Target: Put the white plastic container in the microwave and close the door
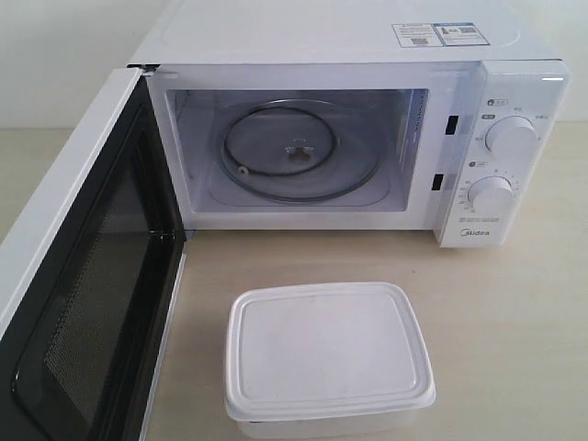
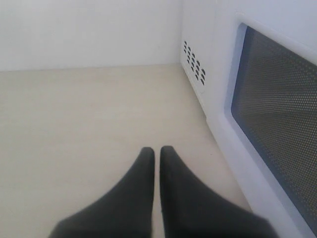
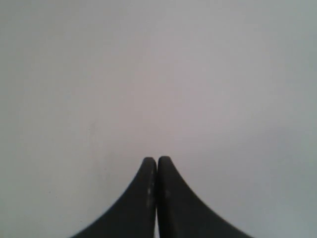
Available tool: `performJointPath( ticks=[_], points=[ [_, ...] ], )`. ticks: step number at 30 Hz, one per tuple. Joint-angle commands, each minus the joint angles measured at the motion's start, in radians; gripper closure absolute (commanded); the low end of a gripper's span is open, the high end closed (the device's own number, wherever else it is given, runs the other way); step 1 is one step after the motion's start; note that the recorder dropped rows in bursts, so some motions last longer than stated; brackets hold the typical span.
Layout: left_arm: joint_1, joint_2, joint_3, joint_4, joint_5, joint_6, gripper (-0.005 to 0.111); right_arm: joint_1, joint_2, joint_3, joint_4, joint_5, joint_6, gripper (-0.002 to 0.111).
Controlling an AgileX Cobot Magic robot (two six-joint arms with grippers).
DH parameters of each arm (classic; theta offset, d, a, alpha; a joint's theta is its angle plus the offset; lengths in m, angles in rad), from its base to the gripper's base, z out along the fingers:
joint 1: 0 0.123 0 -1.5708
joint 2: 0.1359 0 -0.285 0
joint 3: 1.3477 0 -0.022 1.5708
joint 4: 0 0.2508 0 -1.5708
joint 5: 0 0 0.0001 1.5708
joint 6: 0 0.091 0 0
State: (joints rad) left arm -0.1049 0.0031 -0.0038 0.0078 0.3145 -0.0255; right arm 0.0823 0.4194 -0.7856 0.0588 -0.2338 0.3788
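The white plastic container (image 1: 328,360), lid on, sits on the table in front of the microwave (image 1: 367,138), near the front edge. The microwave's door (image 1: 83,276) stands wide open to the left, and the glass turntable (image 1: 299,151) inside is bare. Neither gripper appears in the exterior view. In the left wrist view my left gripper (image 2: 157,151) is shut with nothing between its black fingers, hovering over bare table beside the door (image 2: 277,119) and its mesh window. My right gripper (image 3: 157,161) is shut and empty, facing a plain pale surface.
Two round dials (image 1: 511,138) sit on the microwave's right panel, stickers (image 1: 439,34) on its top. Vent slots (image 2: 194,67) mark the microwave's side near the left gripper. A white wall runs behind the beige table (image 1: 514,312).
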Motion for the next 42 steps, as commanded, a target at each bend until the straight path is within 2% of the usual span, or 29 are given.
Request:
performJointPath(
  ticks=[1, 4, 7, 10, 13, 16, 18, 22, 26, 35, 42],
  points=[
    [0.003, -0.003, 0.004, -0.008, 0.001, -0.012, 0.102, -0.003, 0.034, -0.008, -0.014, -0.016, 0.104, 0.108],
    [0.003, -0.003, 0.004, -0.008, 0.001, -0.012, 0.102, 0.009, 0.093, -0.008, -0.146, 0.027, 0.273, 0.108],
    [0.003, -0.003, 0.004, -0.008, 0.001, -0.012, 0.102, 0.074, 0.189, -0.005, -0.365, 0.059, 0.498, 0.108],
    [0.003, -0.003, 0.004, -0.008, 0.001, -0.012, 0.102, 0.200, 0.276, -0.002, -0.570, 0.084, 0.736, 0.108],
    [0.003, -0.003, 0.004, -0.008, 0.001, -0.012, 0.102, 0.347, 0.353, 0.027, -0.615, 0.016, 0.760, 0.108],
    [0.003, -0.003, 0.004, -0.008, 0.001, -0.012, 0.102, 0.468, 0.432, 0.061, -0.564, -0.040, 0.725, 0.108],
    [0.003, -0.003, 0.004, -0.008, 0.001, -0.012, 0.102, 0.520, 0.479, 0.094, -0.453, -0.048, 0.665, 0.108],
    [0.003, -0.003, 0.004, -0.008, 0.001, -0.012, 0.102, 0.570, 0.538, 0.203, -0.195, -0.141, 0.633, 0.108],
    [0.003, -0.003, 0.004, -0.008, 0.001, -0.012, 0.102, 0.647, 0.559, 0.315, -0.024, -0.205, 0.626, 0.108],
    [0.003, -0.003, 0.004, -0.008, 0.001, -0.012, 0.102, 0.870, 0.573, 0.465, 0.149, -0.220, 0.626, 0.108],
    [0.003, -0.003, 0.004, -0.008, 0.001, -0.012, 0.102, 1.037, 0.828, 0.529, 0.178, -0.410, 0.631, 0.108]
  ],
)
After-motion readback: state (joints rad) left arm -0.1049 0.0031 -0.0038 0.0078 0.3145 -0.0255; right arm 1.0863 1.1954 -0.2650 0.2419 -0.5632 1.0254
